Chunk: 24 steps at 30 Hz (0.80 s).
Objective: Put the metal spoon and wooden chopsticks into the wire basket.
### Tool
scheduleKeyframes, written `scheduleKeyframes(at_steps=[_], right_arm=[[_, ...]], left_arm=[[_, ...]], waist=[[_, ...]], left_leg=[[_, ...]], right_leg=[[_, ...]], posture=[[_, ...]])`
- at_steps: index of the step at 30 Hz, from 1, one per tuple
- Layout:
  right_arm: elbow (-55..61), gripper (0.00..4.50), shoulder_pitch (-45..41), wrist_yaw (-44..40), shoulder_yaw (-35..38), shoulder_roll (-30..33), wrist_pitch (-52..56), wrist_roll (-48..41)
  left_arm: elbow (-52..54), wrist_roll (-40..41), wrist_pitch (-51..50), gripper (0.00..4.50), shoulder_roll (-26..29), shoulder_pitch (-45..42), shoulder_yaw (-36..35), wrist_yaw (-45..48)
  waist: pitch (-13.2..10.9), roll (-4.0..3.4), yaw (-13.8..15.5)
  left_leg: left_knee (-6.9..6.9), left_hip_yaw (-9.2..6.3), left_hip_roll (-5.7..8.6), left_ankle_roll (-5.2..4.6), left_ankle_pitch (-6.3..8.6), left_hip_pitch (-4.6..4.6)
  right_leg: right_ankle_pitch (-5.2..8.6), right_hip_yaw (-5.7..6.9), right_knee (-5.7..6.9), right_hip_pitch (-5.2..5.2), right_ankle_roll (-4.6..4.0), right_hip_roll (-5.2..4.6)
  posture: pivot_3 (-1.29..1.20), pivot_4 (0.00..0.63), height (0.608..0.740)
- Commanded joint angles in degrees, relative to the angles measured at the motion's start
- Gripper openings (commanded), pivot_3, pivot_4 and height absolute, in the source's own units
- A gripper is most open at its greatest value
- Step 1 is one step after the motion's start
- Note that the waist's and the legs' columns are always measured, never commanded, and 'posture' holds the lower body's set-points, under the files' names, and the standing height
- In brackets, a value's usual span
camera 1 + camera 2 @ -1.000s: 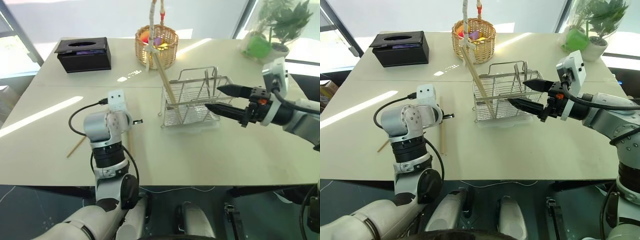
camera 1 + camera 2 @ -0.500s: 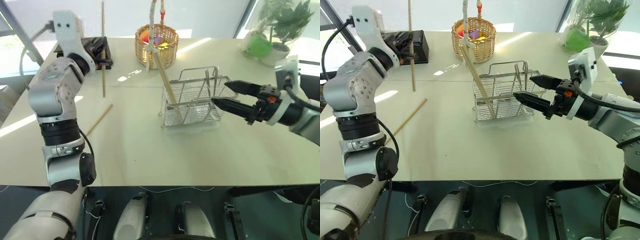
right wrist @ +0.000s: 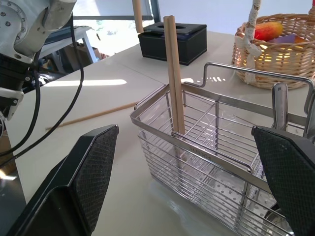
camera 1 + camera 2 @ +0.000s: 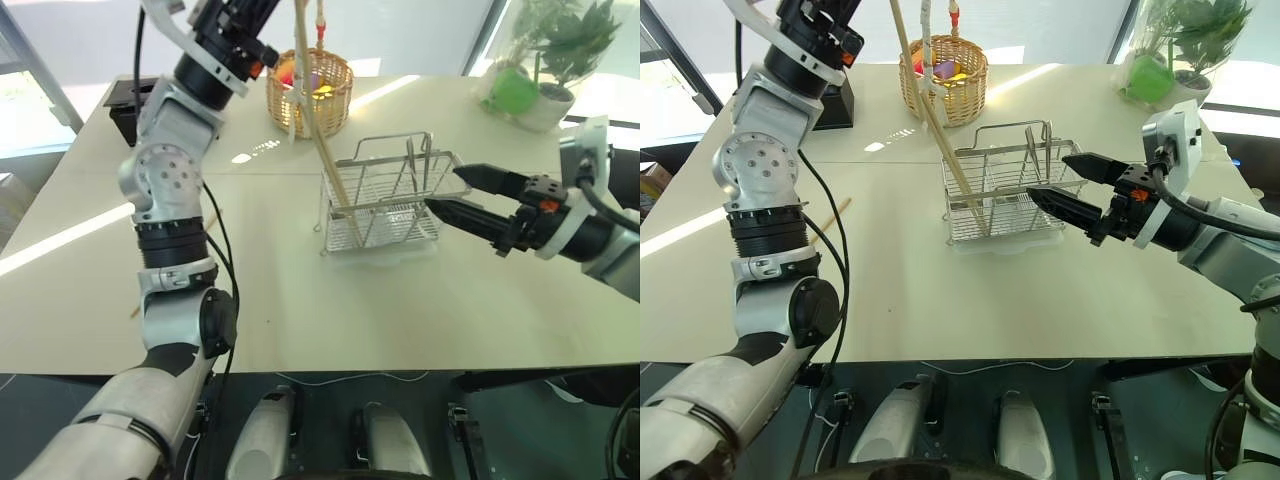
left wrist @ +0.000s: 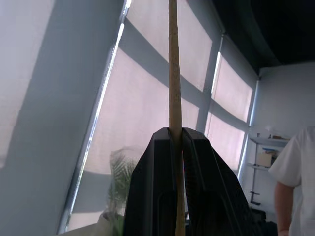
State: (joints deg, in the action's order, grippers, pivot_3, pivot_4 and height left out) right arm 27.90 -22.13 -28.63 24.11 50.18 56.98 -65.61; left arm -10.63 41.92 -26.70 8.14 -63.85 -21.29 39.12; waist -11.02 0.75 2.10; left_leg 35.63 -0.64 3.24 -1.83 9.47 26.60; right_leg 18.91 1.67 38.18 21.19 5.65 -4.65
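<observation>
My left gripper (image 5: 176,135) is raised high at the back left and is shut on one wooden chopstick (image 5: 173,73), which points upward. It also appears as the left gripper (image 4: 248,18), above the table. Two more chopsticks lean side by side in the left end of the wire basket (image 4: 390,182). Another chopstick (image 4: 832,213) lies flat on the table at the left. A shiny metal handle (image 3: 279,105), apparently the spoon's, stands upright inside the basket, with its bowl hidden. My right gripper (image 4: 444,190) is open and level at the basket's right end.
A round wicker basket (image 4: 312,95) with fruit stands behind the wire basket. A black tissue box (image 3: 172,42) sits at the back left. A potted plant (image 4: 560,50) and a green object (image 4: 515,92) are at the back right. A person's arm (image 5: 295,182) is in the left wrist view.
My left arm has swung up from the table with a chopstick in its grip, and the gripper now points upward. The right gripper has stayed by the basket.
</observation>
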Motion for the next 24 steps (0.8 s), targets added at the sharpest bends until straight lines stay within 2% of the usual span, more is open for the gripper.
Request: scheduleKeyframes(at_steps=[1, 11, 24], right_arm=[[1.85, 4.5, -0.14, 0.53, 0.9, -0.63, -1.8, -1.11], [2.15, 4.5, 0.29, 1.6, 0.32, -1.71, -1.58, -4.73], [3.65, 4.5, 2.25, 3.73, 0.7, 0.01, -1.4, -9.55]], left_arm=[[1.44, 1.97, 0.42, 0.06, -1.87, -0.67, 2.56, 0.38], [0.31, -3.61, 6.33, 0.06, -7.16, 8.64, 10.15, 0.28], [-1.83, -10.97, 13.78, 0.06, -8.22, 13.83, 15.8, 0.54]], waist=[[0.0, 0.0, 0.01], [0.0, 0.0, 0.03], [0.0, 0.0, 0.1]], left_leg=[[0.02, 0.0, 0.0, -0.03, -0.01, 0.0], [0.13, 0.0, 0.0, -0.16, -0.03, -0.02], [0.13, 0.0, 0.0, -0.19, -0.01, 0.02]], right_leg=[[-0.01, 0.0, 0.0, 0.0, 0.03, 0.0], [-0.07, 0.0, -0.03, -0.09, 0.04, -0.02], [-0.07, 0.0, -0.07, -0.08, 0.03, -0.04]], posture=[[0.0, 0.15, 0.74], [0.0, 0.15, 0.74], [0.0, 0.15, 0.74]])
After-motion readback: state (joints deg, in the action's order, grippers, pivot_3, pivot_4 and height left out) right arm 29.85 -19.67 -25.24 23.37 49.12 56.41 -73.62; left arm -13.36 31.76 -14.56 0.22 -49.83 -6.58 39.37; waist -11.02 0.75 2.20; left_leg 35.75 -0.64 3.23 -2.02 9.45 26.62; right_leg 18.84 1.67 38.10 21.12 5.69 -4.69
